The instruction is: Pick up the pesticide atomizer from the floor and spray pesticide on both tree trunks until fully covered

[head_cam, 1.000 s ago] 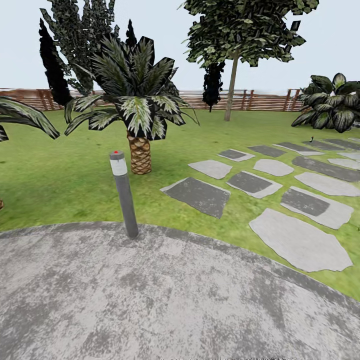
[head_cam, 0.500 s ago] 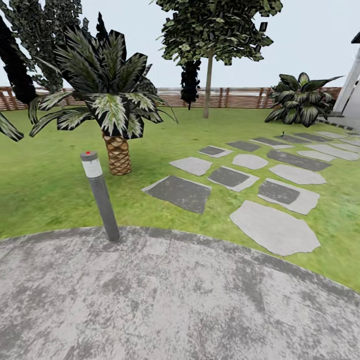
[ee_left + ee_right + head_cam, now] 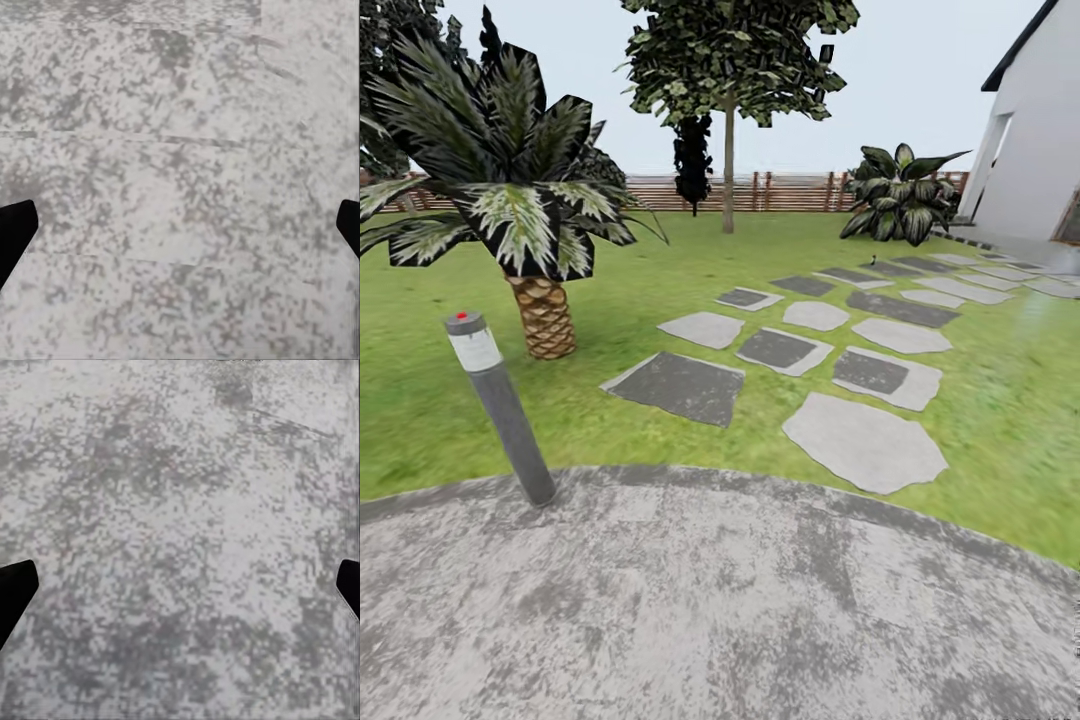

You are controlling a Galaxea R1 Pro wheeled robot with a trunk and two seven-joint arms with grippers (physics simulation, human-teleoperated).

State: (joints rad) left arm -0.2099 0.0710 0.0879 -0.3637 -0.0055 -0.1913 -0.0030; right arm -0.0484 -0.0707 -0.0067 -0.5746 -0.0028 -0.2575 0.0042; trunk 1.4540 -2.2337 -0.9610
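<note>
I am standing on grey mottled paving (image 3: 720, 600) at the edge of the garden lawn (image 3: 660, 280). Far across the grass, by the brown slat fence (image 3: 790, 190), rises a tall tree (image 3: 728, 180) with a straight bare trunk. A tiny dark object (image 3: 873, 260) sits by the far stepping stones; it is too small to tell whether it is the pesticide atomizer. My left gripper (image 3: 181, 229) hangs open over the paving with nothing between its black fingertips (image 3: 15, 232). My right gripper (image 3: 181, 589) is open too, fingertips (image 3: 15, 589) wide apart above the same stone.
A grey bollard lamp (image 3: 500, 405) leans at the paving's edge on the left. Behind it stands a short palm (image 3: 540, 310). Flat stepping stones (image 3: 860, 440) lead across the grass to the right, toward a leafy bush (image 3: 900, 195) and a white house wall (image 3: 1030, 140).
The whole head view has swung to the right: bollard, palm and stones have slid left in the picture, and the white house has come into view at the right.
</note>
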